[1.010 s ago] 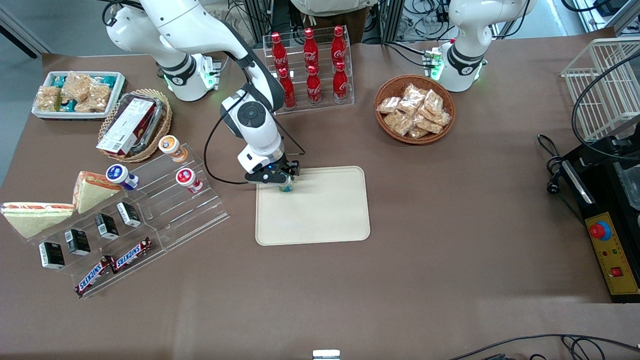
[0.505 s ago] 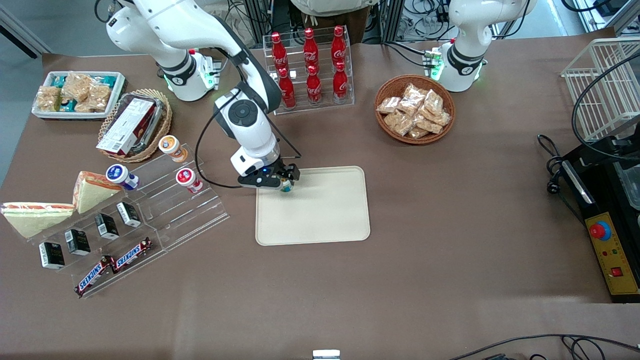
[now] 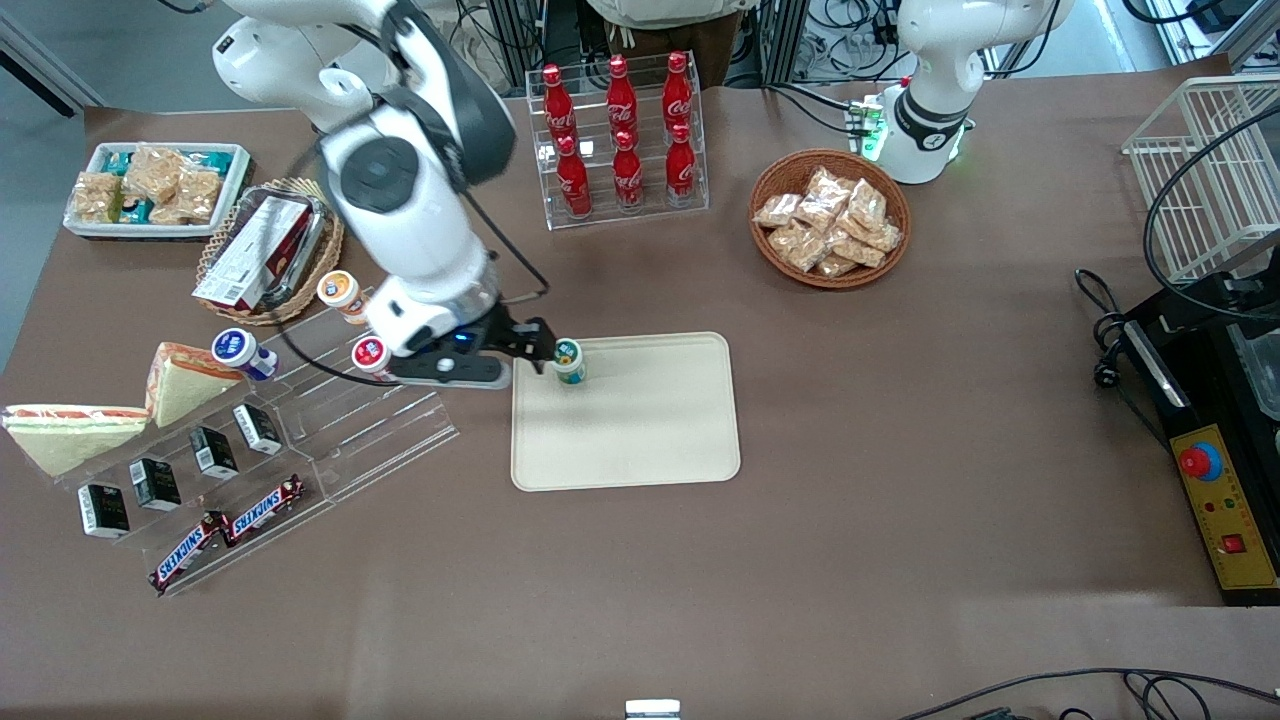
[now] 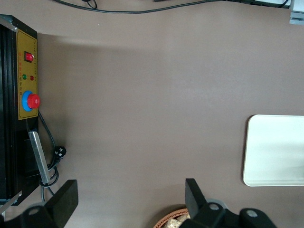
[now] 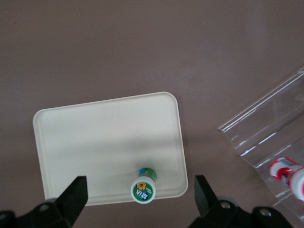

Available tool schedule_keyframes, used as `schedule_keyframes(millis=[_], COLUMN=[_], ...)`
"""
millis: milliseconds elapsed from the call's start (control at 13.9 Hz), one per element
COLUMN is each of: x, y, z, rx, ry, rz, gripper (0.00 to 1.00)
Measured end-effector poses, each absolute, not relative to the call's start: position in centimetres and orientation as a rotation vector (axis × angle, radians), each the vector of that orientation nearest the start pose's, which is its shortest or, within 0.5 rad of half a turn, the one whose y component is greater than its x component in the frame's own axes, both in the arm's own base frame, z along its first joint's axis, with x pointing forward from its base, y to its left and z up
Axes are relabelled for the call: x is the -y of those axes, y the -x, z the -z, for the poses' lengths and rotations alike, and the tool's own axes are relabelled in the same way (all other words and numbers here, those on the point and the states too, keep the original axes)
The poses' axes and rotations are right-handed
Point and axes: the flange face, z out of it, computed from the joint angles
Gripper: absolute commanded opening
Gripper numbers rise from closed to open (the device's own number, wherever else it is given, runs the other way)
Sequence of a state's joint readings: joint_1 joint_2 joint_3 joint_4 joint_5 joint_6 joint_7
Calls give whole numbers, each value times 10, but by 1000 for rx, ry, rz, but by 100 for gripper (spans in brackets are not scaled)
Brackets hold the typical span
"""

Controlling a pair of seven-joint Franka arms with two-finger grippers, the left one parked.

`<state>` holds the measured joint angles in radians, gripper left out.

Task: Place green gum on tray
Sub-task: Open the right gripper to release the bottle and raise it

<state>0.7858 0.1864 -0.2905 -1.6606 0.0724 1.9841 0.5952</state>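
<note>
While the gripper [image 3: 540, 350] hangs wide open and empty beside it, the gum [image 3: 569, 360] stands upright — lid up — on the tray [image 3: 640, 430], on a brown table [image 3: 900, 400].

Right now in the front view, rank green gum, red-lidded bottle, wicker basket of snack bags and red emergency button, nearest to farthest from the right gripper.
The gripper is open, at the tray edge.
1. green gum: upright on the tray, just beside the gripper.
2. red-lidded bottle: on the clear stepped rack, beside the gripper's wrist.
3. wicker basket of snack bags: toward the parked arm.
4. red emergency button: at the parked arm's end of the table.
</note>
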Motion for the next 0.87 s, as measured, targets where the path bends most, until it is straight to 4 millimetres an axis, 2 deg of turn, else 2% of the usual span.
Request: schedule_keyframes(millis=[216,433,577,722,866], x=[-277,-221,-163,-97,-40], y=[-546,-550,-559,-570,-573], z=[-575,-607,-613,-618,-622], rx=[-94,-11,-13,30,26], ry=[3013,3039,3070,3083,3091], rz=[234,243,184,180,180], gripper=[100,100,100,100,100])
